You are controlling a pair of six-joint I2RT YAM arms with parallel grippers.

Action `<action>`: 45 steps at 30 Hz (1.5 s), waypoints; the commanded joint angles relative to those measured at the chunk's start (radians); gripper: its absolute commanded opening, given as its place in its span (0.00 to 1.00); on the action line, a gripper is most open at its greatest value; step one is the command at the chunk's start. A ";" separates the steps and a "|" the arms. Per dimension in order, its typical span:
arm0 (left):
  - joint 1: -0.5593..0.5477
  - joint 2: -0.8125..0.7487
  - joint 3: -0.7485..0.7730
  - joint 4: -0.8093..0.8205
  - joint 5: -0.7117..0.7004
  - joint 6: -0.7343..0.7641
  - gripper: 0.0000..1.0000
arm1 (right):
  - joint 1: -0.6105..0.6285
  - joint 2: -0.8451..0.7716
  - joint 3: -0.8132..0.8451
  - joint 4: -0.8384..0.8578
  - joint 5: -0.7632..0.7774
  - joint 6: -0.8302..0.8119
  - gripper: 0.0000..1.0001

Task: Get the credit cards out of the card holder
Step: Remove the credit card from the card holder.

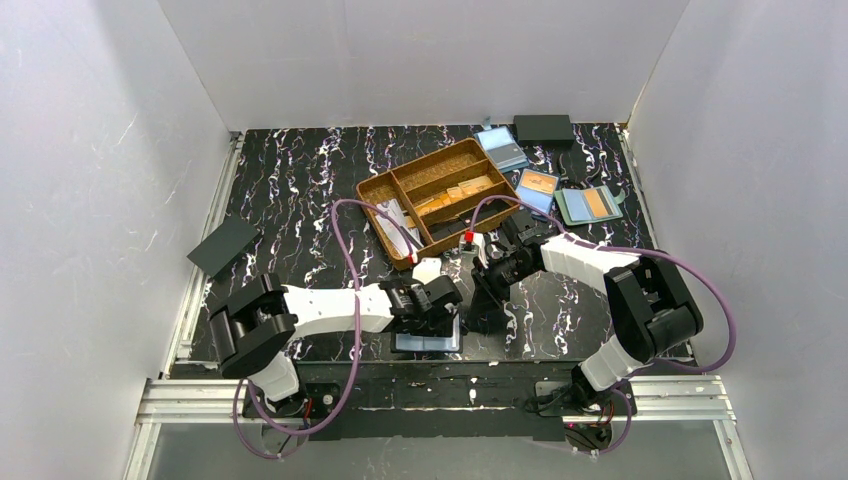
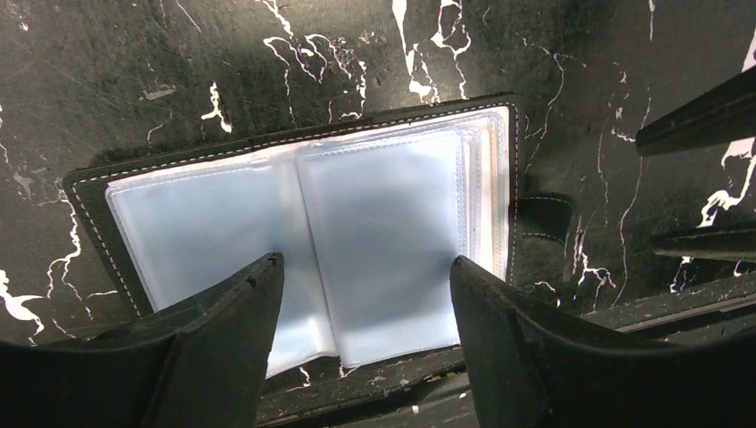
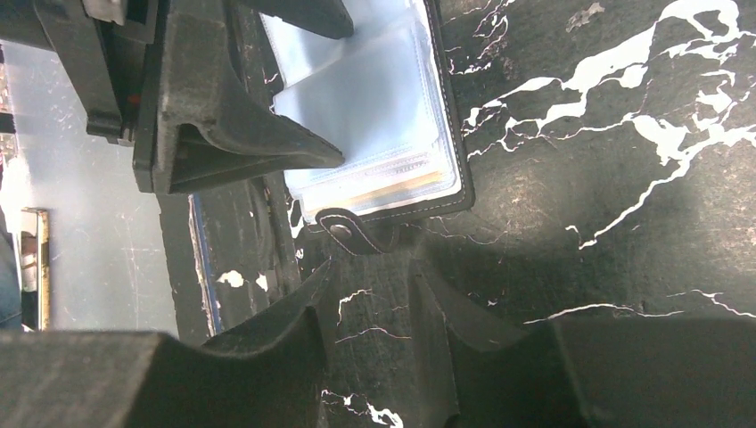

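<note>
— Nearest first: where is the card holder?

— At the near edge of the worktop (image 1: 300, 170). The card holder (image 2: 312, 223) lies open and flat, its long axis running left to right, its snap tab (image 3: 343, 234) pointing toward the right arm's side.

— And the jaws?

— The left jaws hang right over its clear sleeves, spread wide, gripping nothing. The right jaws sit low just short of the tab, partly parted — empty too.

— Credit cards?

— Edges of the credit cards (image 3: 406, 178) show stacked in the sleeves. I can't count them, and the print is too small to read.

— Further back?

— One brown divided tray (image 1: 415, 162) with orange cards (image 1: 455, 195) in it. Beyond it are two blue holders (image 1: 503, 148), one grey-green holder (image 1: 588, 205) and two shut black cases (image 1: 543, 128) — one far right, one out left.
</note>
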 commanded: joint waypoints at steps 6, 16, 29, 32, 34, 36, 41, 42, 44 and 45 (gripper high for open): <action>-0.003 0.041 0.037 -0.083 -0.022 -0.032 0.51 | 0.004 0.014 0.039 -0.020 -0.014 -0.023 0.42; 0.039 -0.075 -0.129 0.109 0.048 -0.085 0.16 | 0.004 0.013 0.039 -0.025 -0.016 -0.026 0.42; 0.175 -0.256 -0.410 0.384 0.192 -0.192 0.30 | 0.004 0.013 0.041 -0.031 -0.022 -0.032 0.41; 0.192 -0.280 -0.419 0.343 0.163 -0.232 0.37 | 0.004 0.015 0.041 -0.032 -0.021 -0.033 0.41; 0.194 -0.295 -0.415 0.278 0.136 -0.248 0.39 | 0.004 0.016 0.041 -0.032 -0.022 -0.034 0.41; 0.196 -0.306 -0.398 0.213 0.109 -0.258 0.40 | 0.004 0.018 0.041 -0.034 -0.024 -0.034 0.41; 0.197 -0.336 -0.330 0.069 0.051 -0.224 0.40 | 0.004 0.019 0.044 -0.037 -0.028 -0.038 0.41; 0.197 -0.351 -0.323 0.071 0.050 -0.193 0.40 | 0.004 0.019 0.044 -0.038 -0.029 -0.038 0.41; 0.197 -0.390 -0.323 0.115 0.075 -0.106 0.41 | 0.004 0.018 0.044 -0.040 -0.028 -0.039 0.41; 0.197 -0.414 -0.331 0.152 0.106 -0.055 0.43 | 0.004 0.019 0.045 -0.040 -0.029 -0.040 0.41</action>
